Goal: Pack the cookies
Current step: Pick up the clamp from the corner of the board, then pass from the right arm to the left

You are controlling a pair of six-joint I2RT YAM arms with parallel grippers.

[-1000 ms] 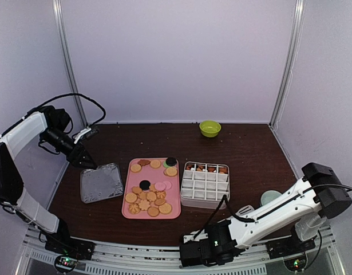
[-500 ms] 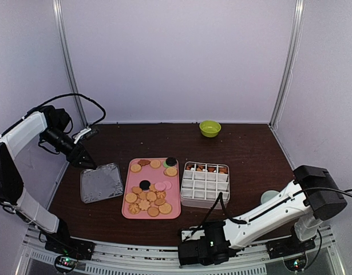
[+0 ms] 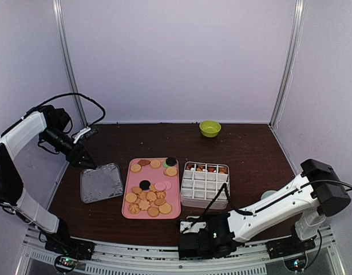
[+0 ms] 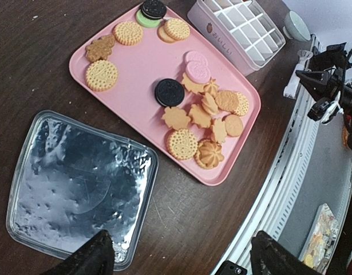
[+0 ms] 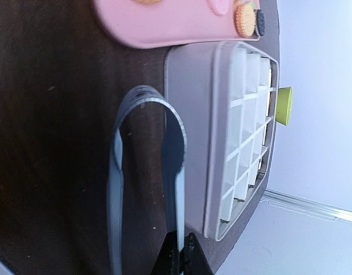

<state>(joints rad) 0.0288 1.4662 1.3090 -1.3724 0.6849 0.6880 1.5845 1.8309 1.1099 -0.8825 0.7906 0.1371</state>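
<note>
From above, we see most cookies [image 3: 144, 204] on the pink tray [image 3: 151, 175]; only the box's [image 3: 203, 203] far row looks filled.

Left wrist: the left gripper [image 4: 178, 258] hangs with its fingers apart over the foil lid [image 4: 78, 183].

Right wrist: the right gripper [image 5: 180, 255] pinches one tongs [image 5: 174, 166] arm near the table edge, with the box just beside.

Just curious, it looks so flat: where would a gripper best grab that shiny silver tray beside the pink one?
The silver tray lies flat, too wide to span, so probably pinch its raised rim from above, one finger inside, one outside.
</note>
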